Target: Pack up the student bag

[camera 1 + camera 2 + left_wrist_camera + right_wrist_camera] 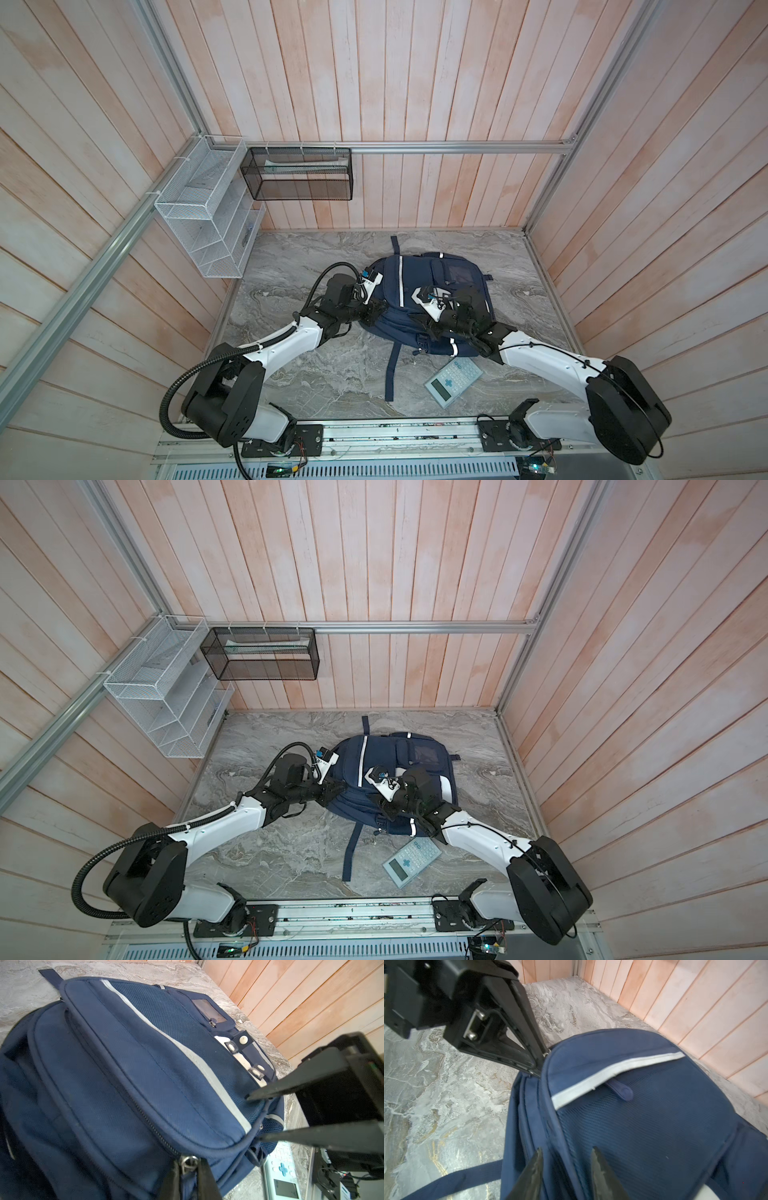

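Navy woven-fabric student bag [415, 270], domed, w/ left claw [190, 1164] clenched on metal zip pull [187, 1160], right claw [566, 1150] spread apart.

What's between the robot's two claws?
Only the student bag: its grey-striped front, shown in the left wrist view. The left gripper pinches a zipper pull; the right gripper is open.

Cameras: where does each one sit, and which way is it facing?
A top view: high over the robot's base, looking down at the table; both arms, left gripper and right gripper at the student bag.
A top view: same height and heading; calculator lies nearer the base.
Left wrist: faces across the bag to the open right gripper; own fingers pinch the zipper pull.
Right wrist: faces across the bag at the left gripper; own fingers apart.
Shared: both wrist views show the bag's pale stripe.
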Controlling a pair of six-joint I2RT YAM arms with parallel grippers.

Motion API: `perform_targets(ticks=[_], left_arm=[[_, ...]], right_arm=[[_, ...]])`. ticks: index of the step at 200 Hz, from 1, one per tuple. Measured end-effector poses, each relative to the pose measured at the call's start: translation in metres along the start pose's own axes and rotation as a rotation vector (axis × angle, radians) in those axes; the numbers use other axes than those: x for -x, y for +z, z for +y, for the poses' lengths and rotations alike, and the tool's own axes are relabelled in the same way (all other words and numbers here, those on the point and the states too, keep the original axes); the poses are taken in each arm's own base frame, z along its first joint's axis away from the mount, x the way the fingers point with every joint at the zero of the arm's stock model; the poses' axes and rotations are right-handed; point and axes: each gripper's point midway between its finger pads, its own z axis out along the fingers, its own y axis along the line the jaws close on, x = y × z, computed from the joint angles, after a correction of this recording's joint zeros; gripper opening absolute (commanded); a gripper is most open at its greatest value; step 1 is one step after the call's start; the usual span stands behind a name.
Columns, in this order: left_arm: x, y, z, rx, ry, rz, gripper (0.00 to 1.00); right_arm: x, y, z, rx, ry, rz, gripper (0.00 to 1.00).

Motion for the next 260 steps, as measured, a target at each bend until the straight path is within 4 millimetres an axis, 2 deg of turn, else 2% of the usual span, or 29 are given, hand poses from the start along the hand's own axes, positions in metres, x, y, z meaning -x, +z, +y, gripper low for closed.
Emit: perform_targets(ticks=[24,36,71,106,139,163,176,193,209,222,240,260], left_arm=[[-0.003,-0.004,0.002,0.033,-0.035,-0.001,0.00],[-0.008,-0.007,0.001,0.040,-0.055,0.006,0.00],[-0.002,-0.018,-0.008,0.053,-0.074,-0.029,0.00],[-0.013,-0.020,-0.005,0.073,-0.094,-0.036,0.00],[-0.017,-0.017,-0.015,0.039,-0.091,-0.025,0.00],[-0.029,-0.005,-0.029,0.013,-0.092,0.021,0.00],[-0.035,-0.002,-0.035,0.003,-0.101,0.042,0.00],[-0.036,-0.003,-0.039,-0.001,-0.104,0.045,0.00],[-0.034,-0.006,-0.038,0.009,-0.109,0.037,0.00],[-0.031,-0.008,-0.039,0.012,-0.112,0.027,0.00],[-0.029,-0.011,-0.040,0.012,-0.113,0.017,0.00],[-0.028,-0.011,-0.040,0.012,-0.116,0.016,0.00]], right_arm=[[-0.023,0.006,-0.015,-0.091,0.130,0.077,0.38],[-0.026,0.006,-0.018,-0.114,0.161,0.087,0.37],[-0.025,0.008,-0.035,-0.141,0.204,0.101,0.37],[-0.015,0.023,-0.048,-0.078,0.146,0.133,0.34],[-0.020,0.013,-0.071,-0.183,0.112,0.130,0.40],[-0.022,-0.005,-0.086,-0.256,0.083,0.129,0.43],[-0.014,-0.016,-0.074,-0.227,0.017,0.073,0.45],[-0.001,-0.026,-0.037,-0.129,-0.111,-0.028,0.51],[0.007,-0.022,0.002,-0.025,-0.250,-0.078,0.50],[0.012,-0.014,0.025,0.046,-0.339,-0.089,0.47],[0.017,-0.002,0.032,0.075,-0.407,-0.078,0.47],[0.021,0.008,0.030,0.063,-0.469,-0.063,0.38]])
